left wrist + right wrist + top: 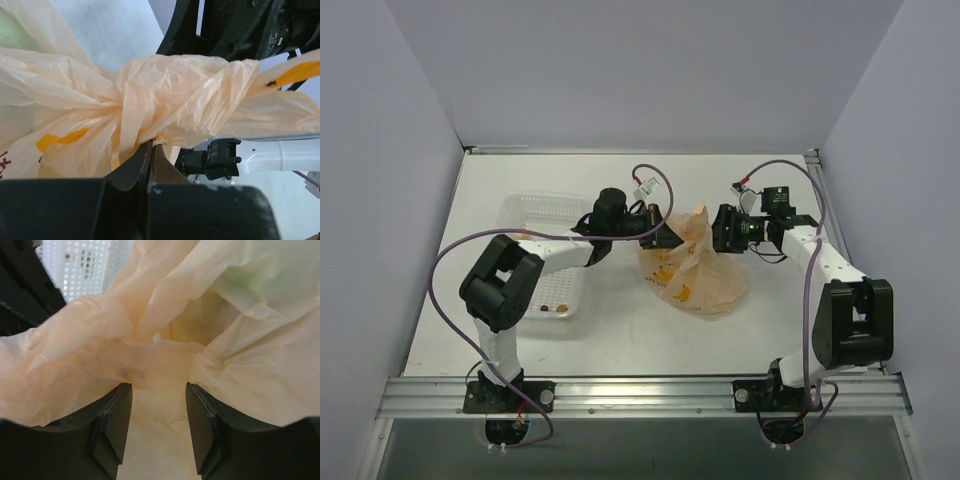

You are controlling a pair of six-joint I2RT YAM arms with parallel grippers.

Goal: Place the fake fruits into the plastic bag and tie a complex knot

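the bag [698, 270] lies mid-table between the arms with its handles twisted into a knot [175, 95], and the fruit [11, 30] seems to be inside, showing only as a green blur through the film. the left gripper [151, 150] is clamped on a fold of bag just under the knot, while the right gripper [159, 390] has its jaws apart with loose film ahead of them and nothing pinched. to tighten well, the right should close on a thick bunched strand, not one thin layer, then pull straight away from the left so the film neither tears nor slips.
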